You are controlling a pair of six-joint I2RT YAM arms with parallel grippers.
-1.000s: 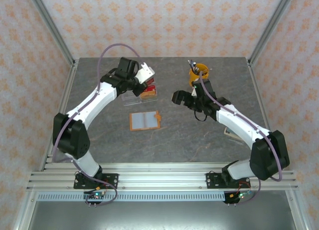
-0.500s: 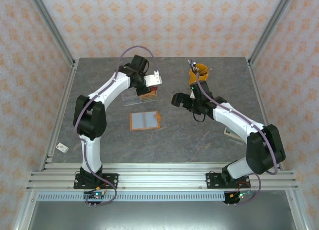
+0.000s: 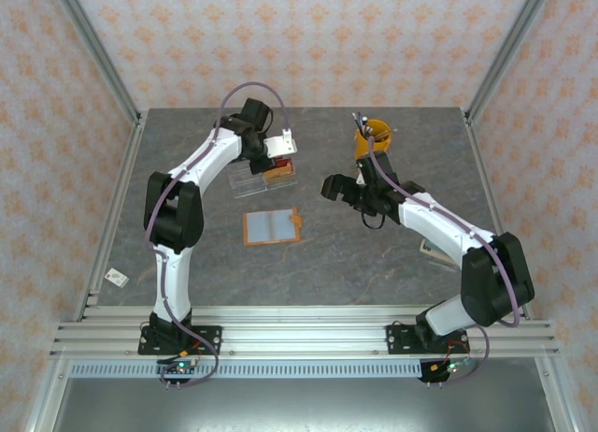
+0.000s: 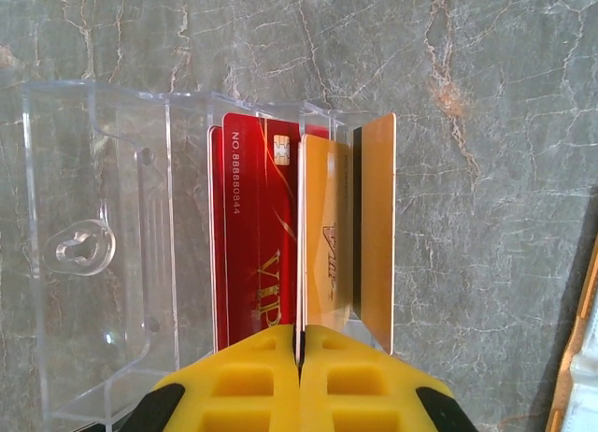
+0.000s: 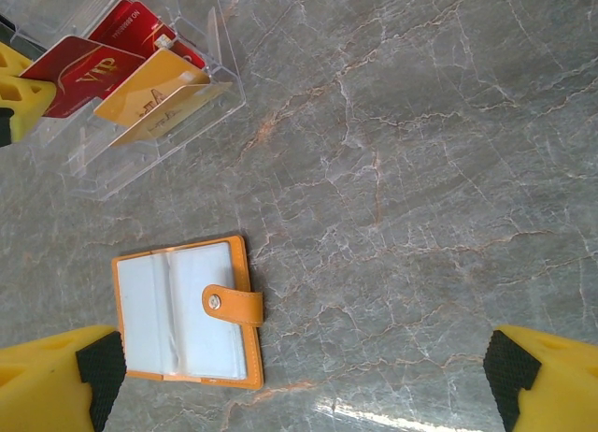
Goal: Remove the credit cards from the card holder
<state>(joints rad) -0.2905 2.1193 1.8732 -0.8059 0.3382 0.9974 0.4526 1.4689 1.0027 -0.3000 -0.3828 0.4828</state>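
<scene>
Left pincer [image 4: 299,337]: jaws pressed together, no gap visible. It sits right over the near ends of the credit cards [image 4: 280,198], on the seam where a red VIP card [image 4: 254,236] meets a gold card [image 4: 325,236]. Can't tell whether a card edge is nipped between the pads.

The cards stand tilted and fanned in one end compartment of a clear acrylic tray [image 4: 93,170]: two red, two gold, overlapping. The tray sits on the bench [image 3: 327,264] toward the far edge, left of centre.

Right pincer [image 5: 301,381]: jaws wide apart, gripping nothing, hovering over bare bench top.

Card holder [image 5: 182,310]: lies open and flat, sleeves up, with the orange snap tab folded over one page. In the right wrist view it's between the fingers, close to one pad [image 5: 98,367] and well apart from the other. From above it's about mid-bench, slightly left of centre, just on the near side of the tray and not touching it. It's well apart from the left pincer. The right pincer is off to its right, a bit farther back.

Orange cup [image 3: 374,137]: near the far edge, right of centre, beyond the right pincer.

Small white tag [image 3: 115,278]: at the left edge, toward the near corner.
</scene>
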